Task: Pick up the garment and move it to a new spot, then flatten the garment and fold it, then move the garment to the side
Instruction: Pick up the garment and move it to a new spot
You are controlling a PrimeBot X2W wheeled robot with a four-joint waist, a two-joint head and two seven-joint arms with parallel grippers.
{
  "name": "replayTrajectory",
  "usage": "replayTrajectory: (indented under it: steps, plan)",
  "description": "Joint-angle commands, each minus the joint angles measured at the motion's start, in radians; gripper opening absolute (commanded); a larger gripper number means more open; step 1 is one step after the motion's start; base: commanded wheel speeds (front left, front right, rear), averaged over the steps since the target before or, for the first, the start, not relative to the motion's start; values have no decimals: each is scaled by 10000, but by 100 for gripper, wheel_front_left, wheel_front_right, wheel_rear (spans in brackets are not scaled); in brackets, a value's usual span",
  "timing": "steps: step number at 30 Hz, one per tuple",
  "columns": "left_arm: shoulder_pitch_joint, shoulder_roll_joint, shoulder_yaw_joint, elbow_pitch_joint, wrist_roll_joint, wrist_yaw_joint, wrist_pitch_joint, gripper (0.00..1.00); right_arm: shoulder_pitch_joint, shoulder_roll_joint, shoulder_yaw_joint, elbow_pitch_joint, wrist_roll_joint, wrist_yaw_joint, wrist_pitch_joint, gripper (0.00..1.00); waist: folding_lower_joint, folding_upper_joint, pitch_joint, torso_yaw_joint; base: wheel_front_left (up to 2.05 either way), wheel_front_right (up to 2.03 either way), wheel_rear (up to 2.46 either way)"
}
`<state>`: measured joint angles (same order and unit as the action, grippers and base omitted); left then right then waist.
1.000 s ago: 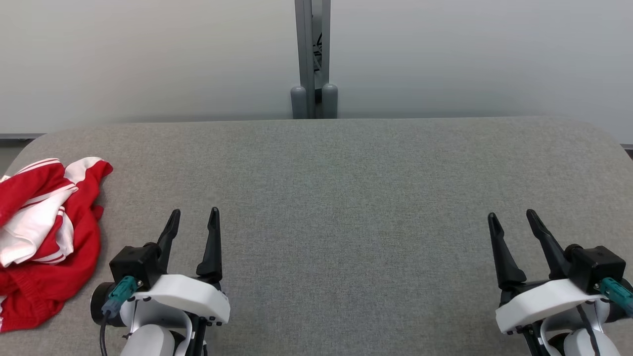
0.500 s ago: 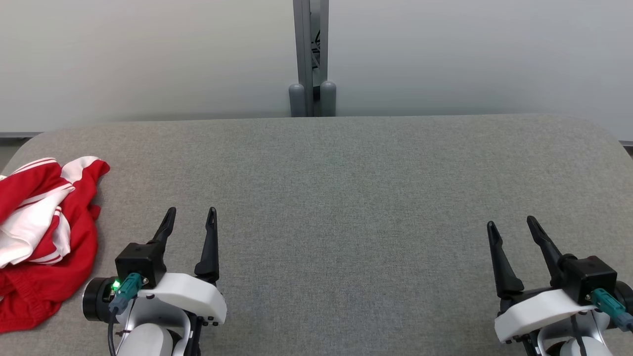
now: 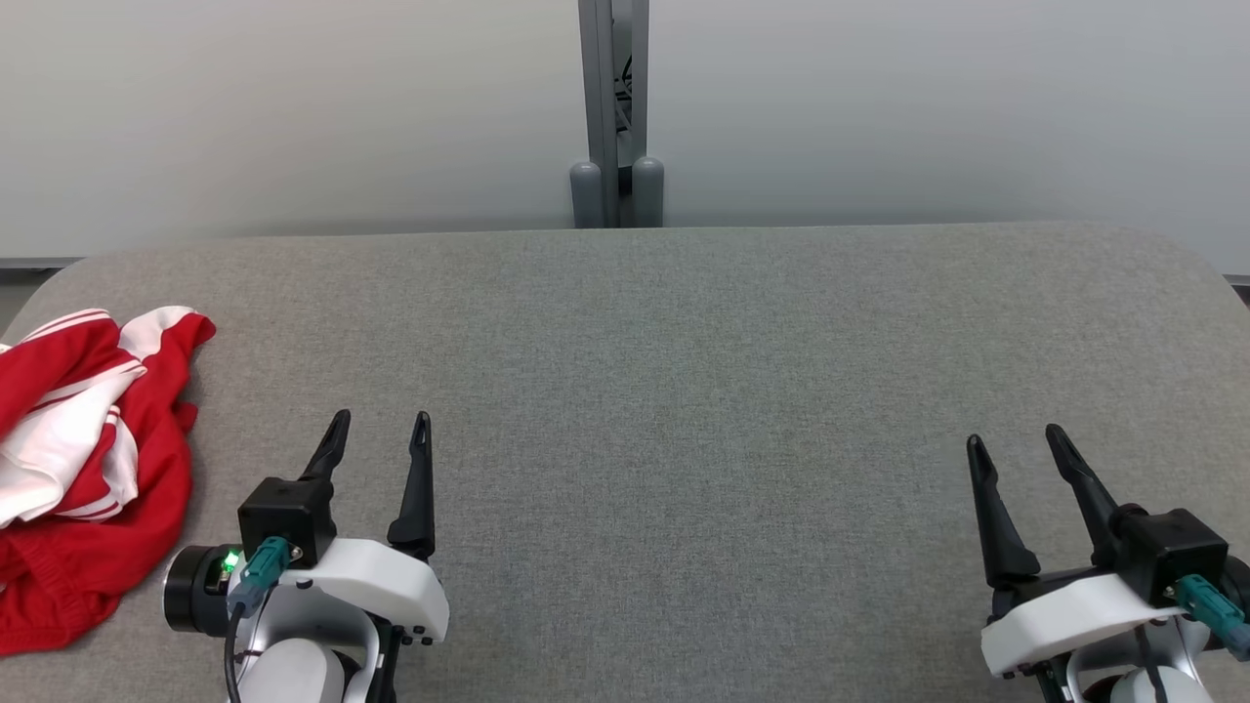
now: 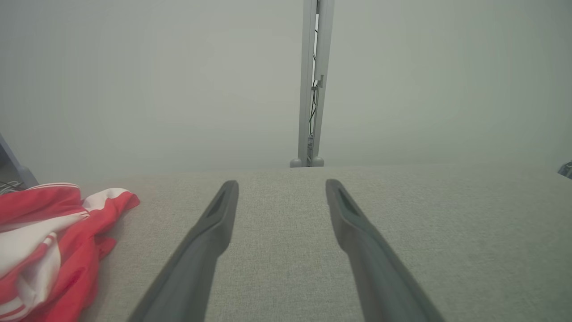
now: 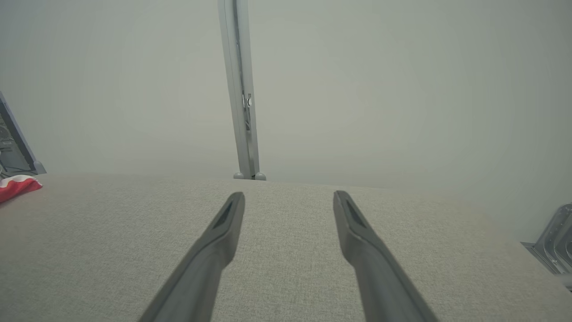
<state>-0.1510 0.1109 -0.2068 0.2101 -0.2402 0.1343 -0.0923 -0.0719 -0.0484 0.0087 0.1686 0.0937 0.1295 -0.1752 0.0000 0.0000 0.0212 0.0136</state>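
Observation:
A crumpled red and white garment point(image 3: 78, 469) lies at the left edge of the grey table point(image 3: 684, 371); the left wrist view has the garment point(image 4: 49, 241) at its lower left, and the right wrist view catches a corner of the garment point(image 5: 15, 187) at its far left. My left gripper point(image 3: 379, 430) stands open above the table, a little to the right of the garment and apart from it, with nothing between its fingers. Far to the right, my right gripper point(image 3: 1016, 444) is open and empty as well. The open left gripper point(image 4: 281, 188) and right gripper point(image 5: 289, 199) each point toward the table's far edge.
Behind the table runs a pale wall with a grey post point(image 3: 613, 117) at its middle. The table's far corners are rounded. A metal fitting point(image 5: 556, 237) shows past the table's right side.
The head view has shifted slightly. Both arms have drifted a little, with the grippers staying open. The garment lies as before.

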Motion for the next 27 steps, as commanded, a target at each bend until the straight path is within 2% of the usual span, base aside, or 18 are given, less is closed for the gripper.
replayTrajectory:
  steps: [1, 27]
  plan:
    - [-90, 21, 10, 18, -56, 34, -8, 100, 73, -45, -78, -39, 92, 22, -13, 100, 0, 0, 15, 3, 0, 0, 0]
    - [-169, 67, -197, 121, -282, 124, -31, 100, 33, -45, -293, 115, 285, 22, 62, 100, 0, 0, -26, 58, 0, 0, 0]
